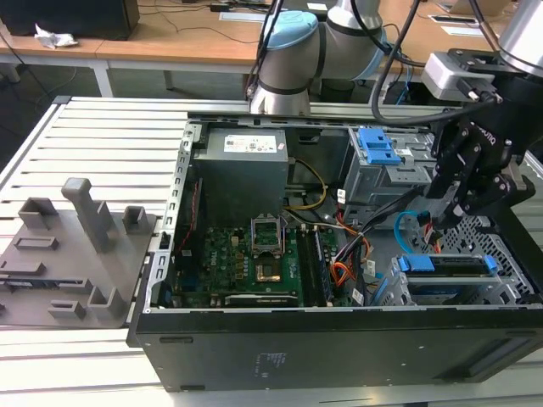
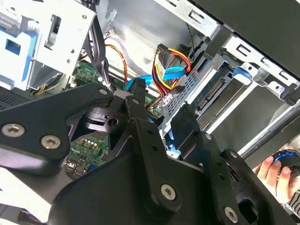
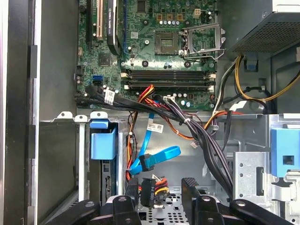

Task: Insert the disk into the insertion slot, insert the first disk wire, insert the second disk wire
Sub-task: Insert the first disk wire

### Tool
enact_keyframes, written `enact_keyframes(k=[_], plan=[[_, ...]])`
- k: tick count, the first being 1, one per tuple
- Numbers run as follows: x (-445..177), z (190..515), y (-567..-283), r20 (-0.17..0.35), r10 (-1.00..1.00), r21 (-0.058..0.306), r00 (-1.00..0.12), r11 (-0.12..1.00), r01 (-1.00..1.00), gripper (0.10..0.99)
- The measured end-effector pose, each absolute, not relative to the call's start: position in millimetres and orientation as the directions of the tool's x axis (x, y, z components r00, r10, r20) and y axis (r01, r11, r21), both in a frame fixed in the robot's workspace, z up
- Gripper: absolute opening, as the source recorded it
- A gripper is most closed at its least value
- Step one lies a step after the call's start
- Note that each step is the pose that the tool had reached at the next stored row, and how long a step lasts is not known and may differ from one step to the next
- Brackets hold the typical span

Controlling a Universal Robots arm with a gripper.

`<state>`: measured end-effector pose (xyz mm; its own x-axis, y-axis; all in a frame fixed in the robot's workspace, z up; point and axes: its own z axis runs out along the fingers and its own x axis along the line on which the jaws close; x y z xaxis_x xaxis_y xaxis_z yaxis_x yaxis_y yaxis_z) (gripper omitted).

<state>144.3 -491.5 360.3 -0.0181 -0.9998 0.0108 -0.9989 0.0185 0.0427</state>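
Now: disk (image 1: 448, 265) sits in the slot (image 1: 512, 259), its blue carrier at the cage mouth. Gripper (image 3: 161, 186) is open, with the jaws spread either side of the first wire's (image 3: 150, 188) dark plug; nothing clamped, as I read it. Judgement: centre the plug between the jaws, take the body and not the leads, and hold it square. The second wire (image 3: 157, 157) loops just beside, so avoid snagging it. Arm reaches down into the case at the exterior view's right, wrist above the cage.
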Motion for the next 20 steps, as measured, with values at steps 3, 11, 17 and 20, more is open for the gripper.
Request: enact_keyframes(k=[3,11,17,20], plan=[[144.3,357.7,-491.8,0.011,-1.000,0.043,-0.018,0.019,-0.999,0.494],[144.3,352.6,-492.0,0.011,-1.000,0.043,-0.018,0.019,-0.999,0.494],[144.2,352.2,-492.1,0.031,-0.999,0.042,-0.018,0.019,-0.999,0.494],[144.3,352.2,-492.1,0.031,-0.999,0.042,-0.018,0.019,-0.999,0.412]])
